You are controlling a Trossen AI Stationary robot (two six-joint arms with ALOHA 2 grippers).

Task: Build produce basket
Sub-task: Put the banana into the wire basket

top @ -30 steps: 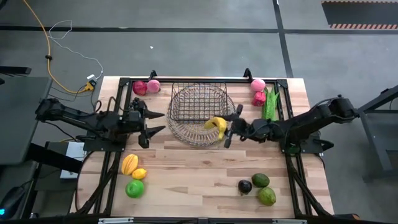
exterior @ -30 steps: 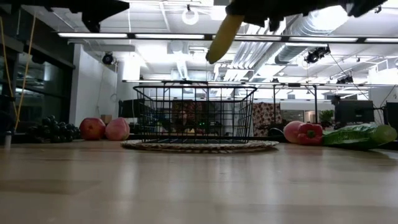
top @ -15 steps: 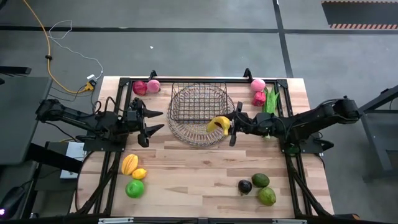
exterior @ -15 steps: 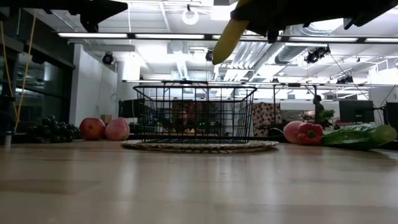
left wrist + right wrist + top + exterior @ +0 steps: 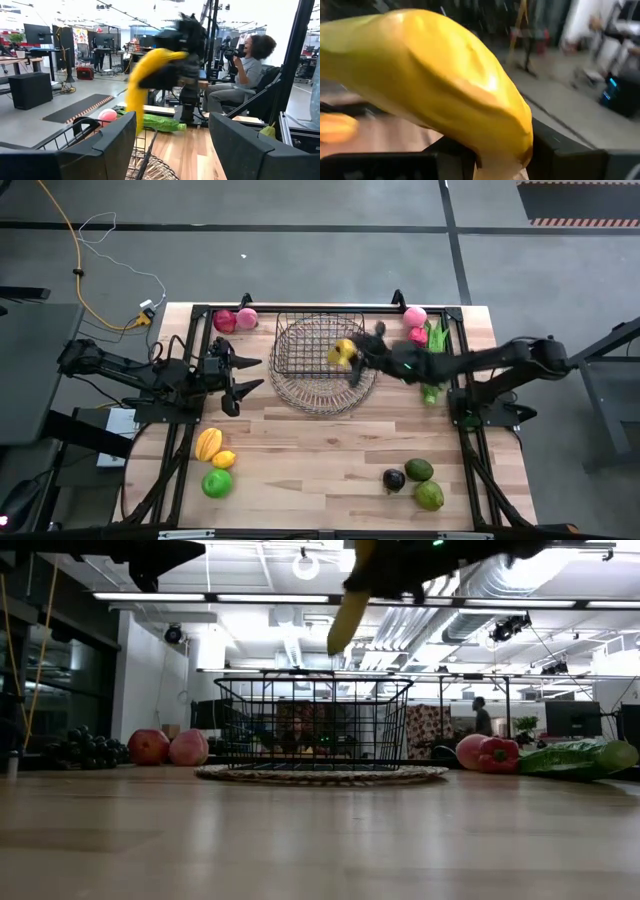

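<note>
A yellow banana (image 5: 343, 352) hangs over the dark wire basket (image 5: 300, 340), with my right gripper (image 5: 356, 362) shut on it; the low view shows the banana (image 5: 347, 610) well above the basket's rim (image 5: 312, 680). The basket stands on a round woven mat (image 5: 325, 402). My left gripper (image 5: 250, 375) waits open, left of the basket, with nothing between its fingers. The rest of the produce lies on the table: apples (image 5: 235, 319) far left, pink and red pieces (image 5: 415, 325) and green pods (image 5: 434, 350) far right. My right gripper pinches the banana's upper end (image 5: 170, 57) between its two fingers. They reach in about level from the table's right side. The banana curves down below the hold, its free end (image 5: 340, 635) lowest, clear of the basket and the table.
Orange, yellow and green fruits (image 5: 215, 460) lie near left; a dark piece and two green ones (image 5: 412, 478) near right. A dark frame (image 5: 320, 308) runs along the table's far edge and sides. A person (image 5: 240, 75) sits beyond the table.
My right gripper has swung toward the table's far edge, carrying the banana from above the mat's near edge to above the basket. Its hold has stayed shut. The banana still hangs free-end down.
</note>
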